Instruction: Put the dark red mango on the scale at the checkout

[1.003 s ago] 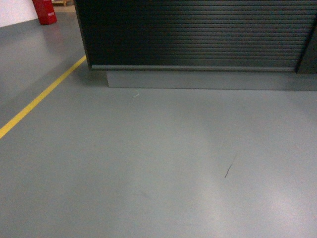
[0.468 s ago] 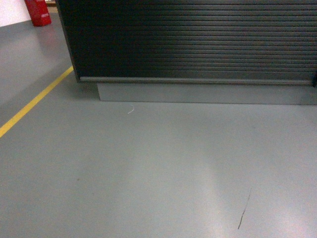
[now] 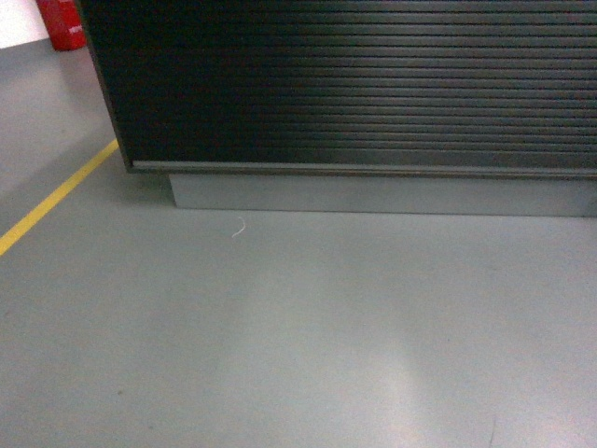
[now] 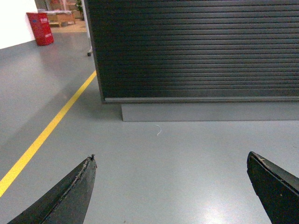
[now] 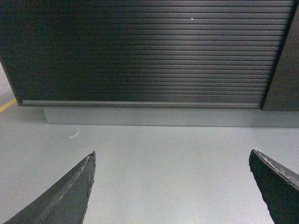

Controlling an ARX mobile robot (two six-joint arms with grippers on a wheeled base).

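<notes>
You are facing the grey floor [image 3: 308, 336], which fills most of the head view, and beyond it the checkout [image 3: 354, 84], its dark ribbed front and grey base [image 3: 373, 194] now spanning nearly the full width. Against the pictures from a second ago the ribbed front stands larger and lower in the head view, and its left corner has slid leftward; your base has closed on the checkout. I judge this the approach leg, with no handling begun.

A yellow line [image 3: 56, 199] runs along the floor to your left, and a red object [image 3: 63, 23] stands beyond the checkout's left corner. A small pale scrap [image 3: 239, 229] lies on the floor just before the base.

The left gripper [image 4: 173, 186] shows both fingers [image 4: 70, 196] spread wide apart with nothing between them. The right gripper [image 5: 173, 186] stands likewise, fingers [image 5: 70, 196] wide and empty.

The dark red mango is not in any view, and neither gripper carries it. The scale is also unseen; the checkout's top surface lies above every camera's frame. You will need the head or arms raised before either can be located, so the task is, in my judgement, at an early stage.
</notes>
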